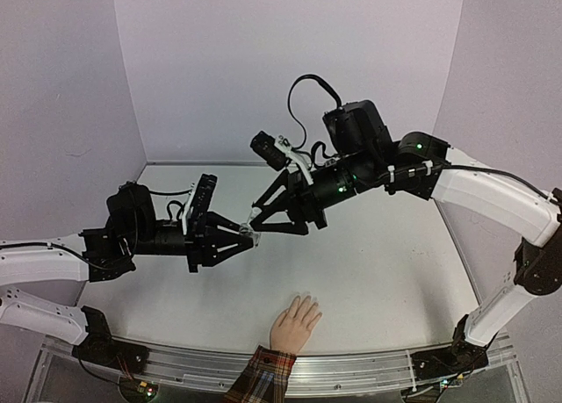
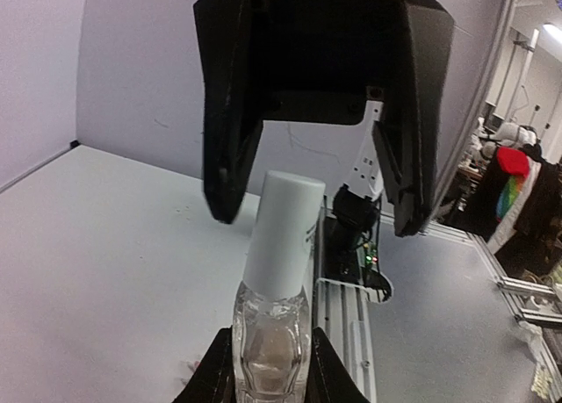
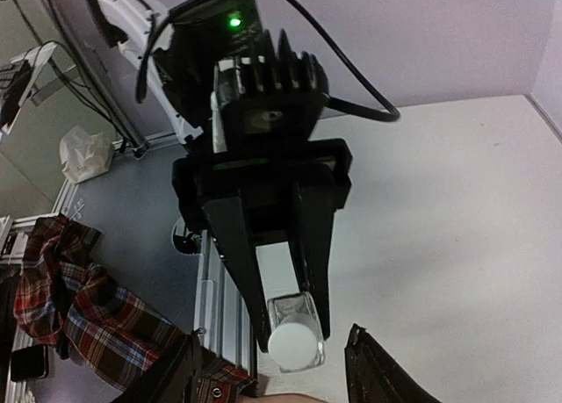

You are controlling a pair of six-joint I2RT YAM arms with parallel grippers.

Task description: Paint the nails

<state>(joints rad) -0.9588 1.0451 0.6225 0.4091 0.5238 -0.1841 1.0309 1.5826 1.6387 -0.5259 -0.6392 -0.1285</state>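
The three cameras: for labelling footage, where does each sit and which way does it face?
Top external: above and behind the arms, looking down on table, hand.
Left wrist: left gripper holding the bottle, facing the open right gripper.
Right wrist: own fingertips low, facing back at them.
Both wrist views share the bottle.

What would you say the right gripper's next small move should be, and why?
Probably closing the right gripper on the white cap: its jaws stand apart on either side of that cap, the left gripper clamps the clear bottle below, and the cap is on.
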